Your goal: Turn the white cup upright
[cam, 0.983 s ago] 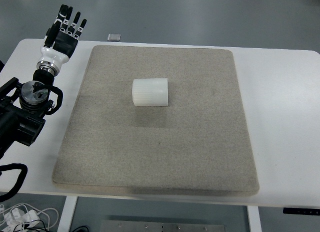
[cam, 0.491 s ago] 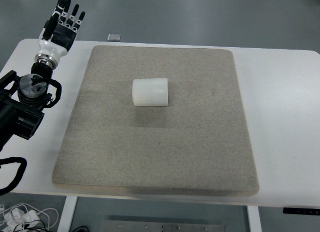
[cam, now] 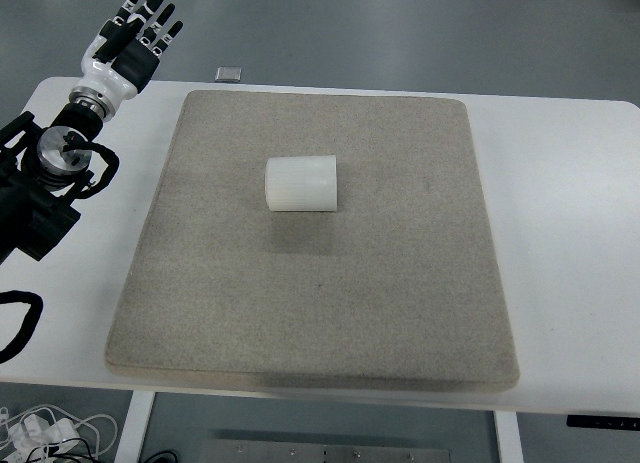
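Cup handling remains to be done: left hand (cam: 135,38) hovers at the far left, past the table (cam: 560,233) corner, fingers (cam: 160,18) spread, holding nothing. Right arm is not visible. Outward from it, the grey mat (cam: 300,333) covers most of the table; the white cup (cam: 301,184) lies on its side near the mat's middle, well apart from the hand. Ribbed wall looks light, thin plastic, likely to roll or dent; grip across the ribbed sides, gently.

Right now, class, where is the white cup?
In the top view, the white cup lies on its side on the grey mat, slightly up and left of its centre, well apart from the left hand.
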`<state>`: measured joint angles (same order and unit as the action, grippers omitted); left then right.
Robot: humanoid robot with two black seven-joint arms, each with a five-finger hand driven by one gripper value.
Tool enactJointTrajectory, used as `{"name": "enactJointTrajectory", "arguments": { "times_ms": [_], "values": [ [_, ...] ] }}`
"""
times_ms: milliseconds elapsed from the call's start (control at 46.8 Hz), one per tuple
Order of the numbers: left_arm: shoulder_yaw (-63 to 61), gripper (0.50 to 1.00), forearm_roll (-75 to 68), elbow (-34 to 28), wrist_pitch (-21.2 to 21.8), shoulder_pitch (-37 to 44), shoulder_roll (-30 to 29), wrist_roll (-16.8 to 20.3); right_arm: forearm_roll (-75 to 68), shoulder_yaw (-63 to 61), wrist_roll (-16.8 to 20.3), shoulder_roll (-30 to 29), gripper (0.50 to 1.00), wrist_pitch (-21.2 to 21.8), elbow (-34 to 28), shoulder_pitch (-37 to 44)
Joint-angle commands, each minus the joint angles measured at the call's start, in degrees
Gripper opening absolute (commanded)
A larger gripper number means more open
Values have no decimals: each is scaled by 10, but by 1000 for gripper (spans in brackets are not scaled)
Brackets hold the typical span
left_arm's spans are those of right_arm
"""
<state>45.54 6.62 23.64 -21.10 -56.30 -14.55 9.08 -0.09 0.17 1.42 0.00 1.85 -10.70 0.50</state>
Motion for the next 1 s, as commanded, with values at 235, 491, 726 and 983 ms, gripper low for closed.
{"name": "enactJointTrajectory", "arguments": {
  "times_ms": [235,491,726,983],
  "values": [
    [-28,994,-185,74,68,-33,-3,1,0,0,0,0,952,0,0,0],
    [-40,992,-337,131,77,-48,-17,-4,0,0,0,0,952,0,1,0],
    [-106,992,-423,245,77,-49,-66,-10,0,0,0,0,952,0,0,0],
    [-142,992,-436,365,68,-57,-125,-126,0,0,0,0,952,0,1,-1]
  ]
}}
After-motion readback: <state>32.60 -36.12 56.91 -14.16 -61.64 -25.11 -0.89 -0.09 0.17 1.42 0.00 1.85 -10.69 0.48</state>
